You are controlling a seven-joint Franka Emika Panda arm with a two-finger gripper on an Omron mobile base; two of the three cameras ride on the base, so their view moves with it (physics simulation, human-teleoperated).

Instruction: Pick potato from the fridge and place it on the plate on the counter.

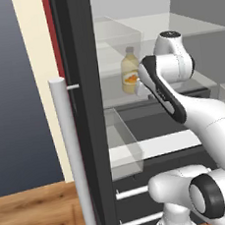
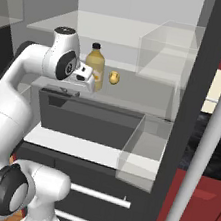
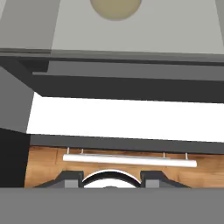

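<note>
- Gripper (image 2: 70, 92) open, holding nothing, pointing downward just in front of the fridge shelf; fingertips (image 3: 70, 178) seen as two dark stubs at the bottom of the hand view, with wooden floor and a white drawer handle (image 3: 129, 160) below them.
- Hangs over the front edge of the dark drawer (image 2: 88, 119) under the shelf, just beside the yellow bottle (image 2: 95, 65) as seen in the right base view; contact with the bottle cannot be told.
- Potato (image 2: 114, 77) lying on the glass shelf (image 2: 129, 98) inside the fridge (image 2: 187, 119), just right of the bottle, apart from the gripper; untouched.
- Round tan blob at the top edge of the hand view, likely the bottle's base or the potato; cannot tell which.
- Bottle (image 1: 129, 69) upright, orange label facing out, partly hidden behind the white arm in the left base view.
- Fridge door open, long silver handle (image 1: 74, 158) near the camera in both base views.
- Clear bin (image 2: 144, 148) on the door side, right of the drawer.
- Black counter (image 2: 216, 144) and red cabinets (image 2: 196, 207) beyond the door on the right.
</note>
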